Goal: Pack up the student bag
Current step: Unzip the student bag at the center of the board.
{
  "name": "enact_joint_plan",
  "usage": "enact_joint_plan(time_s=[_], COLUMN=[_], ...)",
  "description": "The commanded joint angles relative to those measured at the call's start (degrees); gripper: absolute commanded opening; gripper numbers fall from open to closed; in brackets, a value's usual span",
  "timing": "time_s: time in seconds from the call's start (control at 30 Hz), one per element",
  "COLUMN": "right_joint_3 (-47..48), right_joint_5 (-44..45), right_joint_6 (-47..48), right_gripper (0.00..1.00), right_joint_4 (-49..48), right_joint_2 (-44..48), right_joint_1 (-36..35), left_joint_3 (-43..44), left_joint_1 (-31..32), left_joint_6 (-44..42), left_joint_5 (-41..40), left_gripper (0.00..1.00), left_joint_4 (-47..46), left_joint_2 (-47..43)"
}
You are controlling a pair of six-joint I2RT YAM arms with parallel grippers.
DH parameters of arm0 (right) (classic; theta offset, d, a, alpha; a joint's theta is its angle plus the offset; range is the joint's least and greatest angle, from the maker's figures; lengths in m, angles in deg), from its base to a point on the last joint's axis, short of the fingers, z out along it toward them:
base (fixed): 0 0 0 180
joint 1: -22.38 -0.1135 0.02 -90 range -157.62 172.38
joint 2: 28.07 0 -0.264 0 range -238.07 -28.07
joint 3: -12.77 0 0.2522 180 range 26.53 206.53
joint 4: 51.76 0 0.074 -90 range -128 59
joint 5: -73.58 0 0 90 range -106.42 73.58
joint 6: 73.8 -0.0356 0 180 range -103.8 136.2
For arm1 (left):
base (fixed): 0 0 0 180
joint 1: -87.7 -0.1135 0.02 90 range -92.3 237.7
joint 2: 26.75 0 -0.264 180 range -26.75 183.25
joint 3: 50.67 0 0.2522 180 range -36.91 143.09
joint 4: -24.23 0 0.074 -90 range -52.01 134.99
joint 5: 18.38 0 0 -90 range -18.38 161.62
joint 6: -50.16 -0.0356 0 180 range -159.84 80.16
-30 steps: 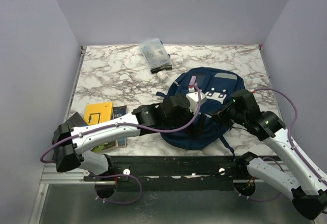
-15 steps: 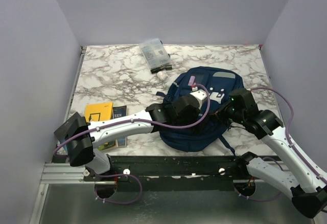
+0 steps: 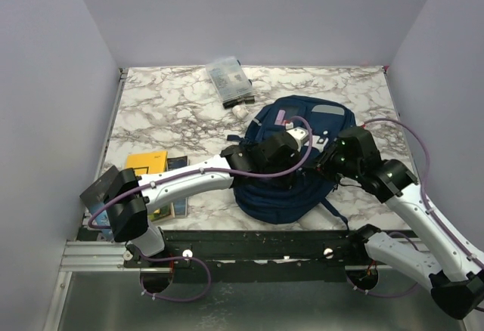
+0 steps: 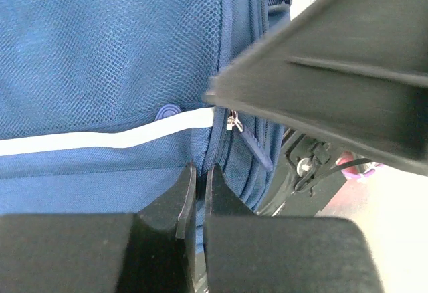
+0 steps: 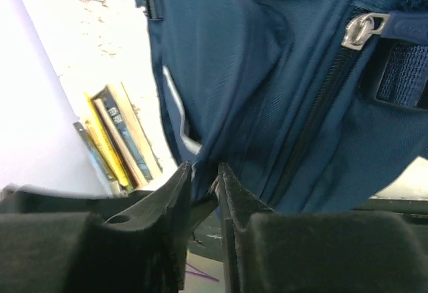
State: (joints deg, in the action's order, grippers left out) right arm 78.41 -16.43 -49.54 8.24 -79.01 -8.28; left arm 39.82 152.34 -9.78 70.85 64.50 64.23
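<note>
Backpack of navy blue fabric [image 3: 281, 196] hides its contents. Left gripper [image 4: 198, 174] is clenched against it; right gripper [image 5: 204, 170] is letting go of its fold

Cloth, marble pattern and clear plastic on show here.
The student bag [image 3: 283, 195] is matt navy woven cloth, and there's a fine mesh panel [image 4: 100, 45] crossed by a smooth white trim strip [image 4: 100, 140]; its zipper pull [image 5: 359, 29] gleams like metal. The table [image 3: 166, 112] looks smooth and marble-patterned. At its far edge, a clear, glossy plastic pouch [image 3: 228, 81]. By the near-left corner, books [image 3: 147, 166] with smooth printed covers. The left gripper [image 4: 197, 172] has matt black, faintly grainy fingers [image 4: 167, 206].
</note>
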Motion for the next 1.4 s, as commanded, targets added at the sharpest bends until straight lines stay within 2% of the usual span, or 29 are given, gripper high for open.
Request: enact_joint_plan(time_s=[0.0, 0.23, 0.4, 0.47, 0.5, 0.53, 0.57, 0.63, 0.77, 0.87, 1.03, 1.2, 1.37], right_joint_3=[5.1, 6.8, 4.8, 2.7, 1.7, -3.1, -4.6, -7.2, -12.9, -18.3, -23.4, -28.4, -29.6], right_joint_5=[4.9, 15.3, 17.8, 17.2, 16.3, 12.2, 11.4, 11.0, 9.9, 9.1, 7.4, 5.9, 4.9], right_joint_6=[7.0, 11.4, 12.8, 12.9, 12.8, 13.2, 13.2, 12.3, 10.5, 8.0, 5.9, 9.1, 10.5], right_gripper=[0.33, 0.64, 0.94, 1.00, 1.00, 1.00, 1.00, 0.99, 0.88, 0.90, 0.93, 0.95, 1.00], right_joint_4=[4.0, 15.2, 16.0, 14.4, 13.3, 7.9, 6.8, 5.4, 0.3, -3.1, -6.7, -16.5, -18.6], right_joint_2=[4.3, 6.9, 15.4, 19.8, 22.1, 27.9, 29.3, 31.7, 39.4, 44.6, 44.2, 46.3, 47.3], right_joint_1=[-0.3, -0.3, -0.4, -0.3, -0.4, -0.3, -0.4, -0.3, -0.3, -0.4, -0.3, -0.3, -0.4], left_joint_3=[1.9, 6.2, 7.7, 7.3, 7.1, 7.1, 7.2, 7.3, 6.6, 6.6, 6.8, 6.3, 5.7], left_joint_1=[-3.3, -5.4, -7.9, -9.5, -10.4, -13.0, -13.6, -14.2, -14.6, -14.7, -15.1, -16.0, -17.5], left_joint_6=[0.3, 2.1, 5.3, 7.2, 7.8, 9.4, 9.7, 9.9, 11.3, 12.3, 13.8, 15.3, 16.5], left_joint_5=[2.2, 7.1, 13.9, 16.9, 19.2, 26.0, 27.6, 28.8, 30.8, 32.0, 33.7, 36.7, 40.5], left_gripper=[0.00, 0.00, 0.00, 0.00, 0.00, 0.00, 0.00, 0.00, 0.00, 0.00, 0.00, 0.00, 0.00], left_joint_4=[3.0, 5.0, 5.7, 5.7, 5.6, 5.3, 5.2, 5.1, 5.1, 4.9, 4.1, 3.1, 2.0], left_joint_2=[-1.4, -3.1, -2.9, -2.7, -2.6, -1.9, -1.9, -2.5, -3.4, -3.6, -4.7, -6.8, -8.6])
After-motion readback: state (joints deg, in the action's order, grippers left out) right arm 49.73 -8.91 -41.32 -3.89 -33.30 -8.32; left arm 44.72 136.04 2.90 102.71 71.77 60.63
